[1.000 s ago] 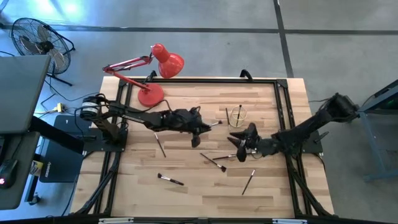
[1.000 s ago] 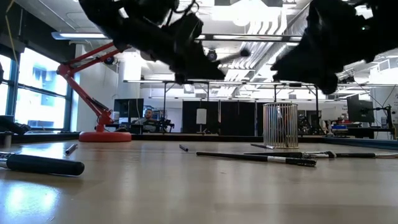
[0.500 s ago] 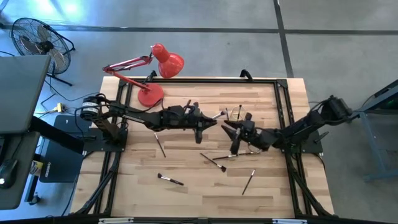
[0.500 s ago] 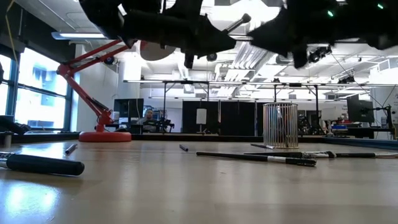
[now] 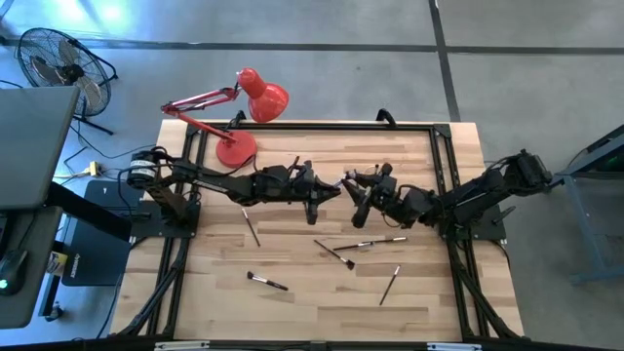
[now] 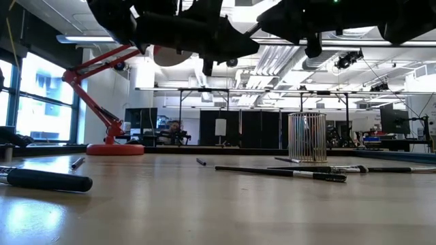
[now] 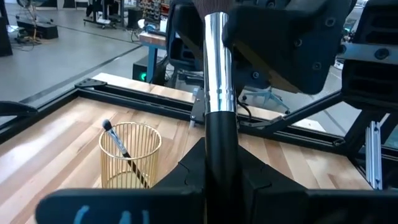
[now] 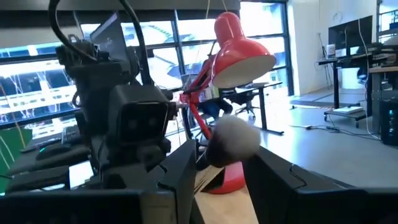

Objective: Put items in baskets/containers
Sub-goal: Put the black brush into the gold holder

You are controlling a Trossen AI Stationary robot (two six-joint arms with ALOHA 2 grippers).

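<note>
Two grippers (image 5: 327,188) (image 5: 358,190) around one brush (image 7: 218,68) (midair).

The table (image 5: 292,263) is pale wood with visible plank grain and a soft sheen, framed by matt black metal rails (image 5: 292,128). The held brush (image 7: 219,93) has a mirror-polished silvery ferrule over a black handle, its bristles (image 8: 232,142) fluffy grey. At lower left of the left wrist view the cup (image 7: 130,155) is thin gold wire; the lamp (image 5: 261,100) is glossy red.
</note>
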